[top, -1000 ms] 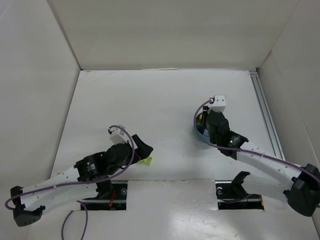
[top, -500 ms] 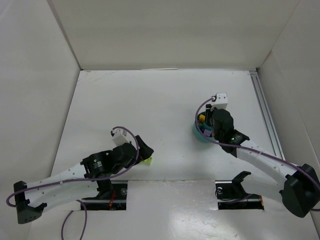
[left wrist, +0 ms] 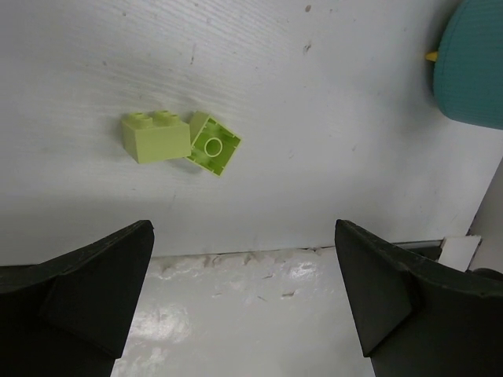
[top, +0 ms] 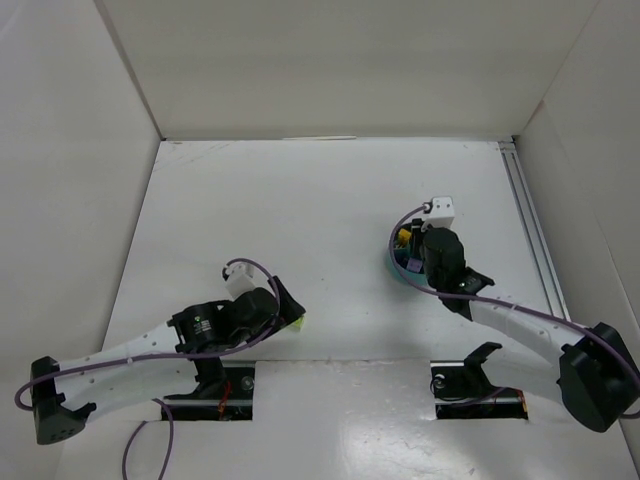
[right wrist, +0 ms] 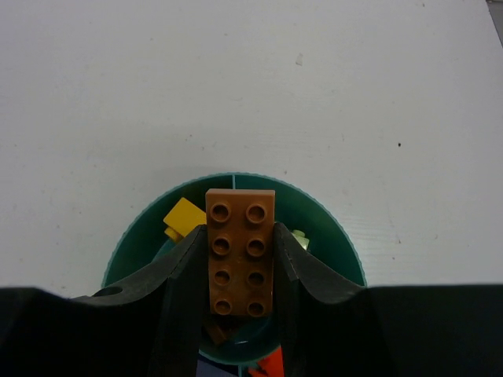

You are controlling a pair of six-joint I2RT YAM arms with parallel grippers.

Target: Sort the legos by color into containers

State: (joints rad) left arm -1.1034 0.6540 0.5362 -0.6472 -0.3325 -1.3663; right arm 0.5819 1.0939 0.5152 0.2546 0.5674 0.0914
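L gripper [left wrist: 242, 236] is spread wide above a lime green studded plastic brick [left wrist: 157, 137], which lies beside an overturned lime green brick [left wrist: 214, 148]. Both lie near the white table's [left wrist: 330, 157] front edge, w/ room beyond. R gripper [right wrist: 240, 234] pinches a brown flat studded plate [right wrist: 240, 267] over the round teal divided bowl [right wrist: 145, 232], small yellow brick [right wrist: 183, 218] inside.

Bright, even overhead light; my views are sharp (only soft shadows), with glare along the tabletop [left wrist: 259, 271] near edge.

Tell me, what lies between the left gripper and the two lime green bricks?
Nothing but bare table: in the left wrist view the left gripper hangs open, apart from both lime green bricks.
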